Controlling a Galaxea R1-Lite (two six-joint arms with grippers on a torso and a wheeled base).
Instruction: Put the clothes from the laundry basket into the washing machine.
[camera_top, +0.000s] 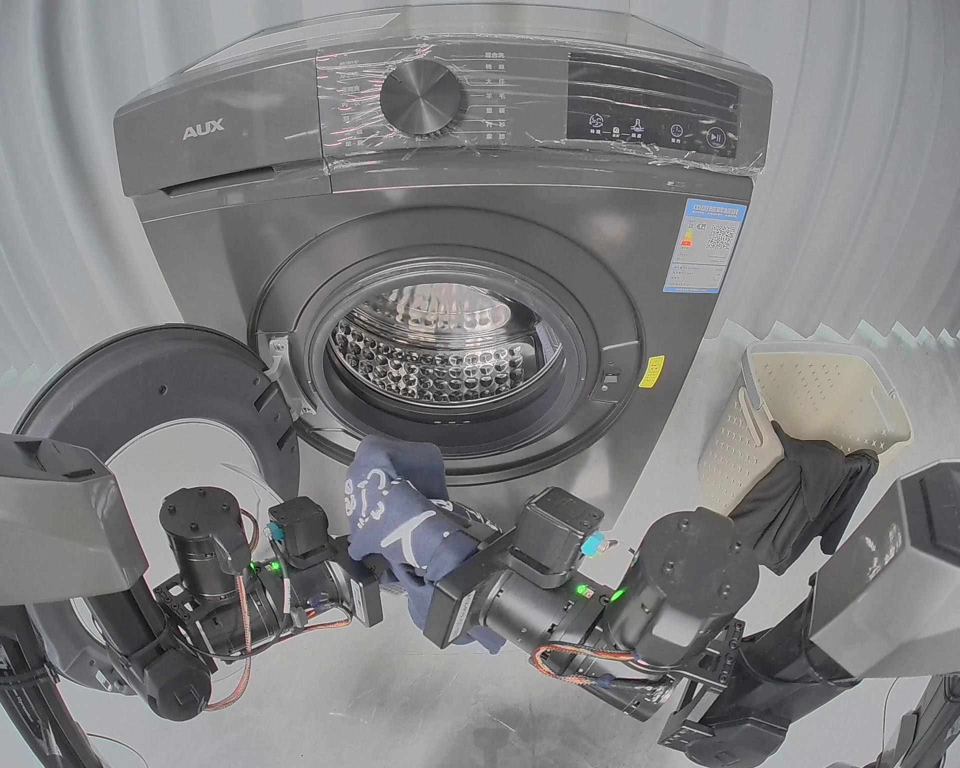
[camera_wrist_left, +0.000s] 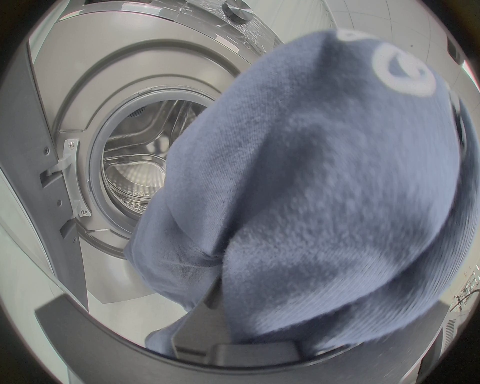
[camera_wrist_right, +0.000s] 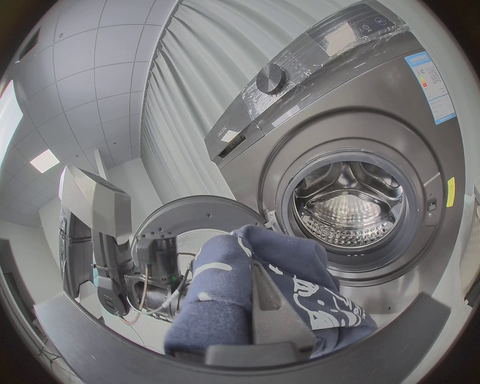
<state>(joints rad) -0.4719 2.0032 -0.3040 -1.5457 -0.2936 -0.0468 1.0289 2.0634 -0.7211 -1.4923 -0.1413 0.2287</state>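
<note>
Garment (camera_top: 400, 505), lower centre, is gripped by both hands. Lift above drum (camera_top: 440, 345) lip before pushing in.

1. Pale pleated curtains (camera_top: 860, 180) hang across the back of the room.
2. A smooth light-grey floor (camera_top: 400, 700) stretches out below them.
3. Overhead, square ceiling tiles (camera_wrist_right: 100, 75) carry one glowing light panel (camera_wrist_right: 44, 160).

Pleated grey curtain (camera_top: 860, 150), pale floor (camera_top: 400, 710), tiled ceiling (camera_wrist_right: 85, 65) with light panel (camera_wrist_right: 44, 161)
</note>
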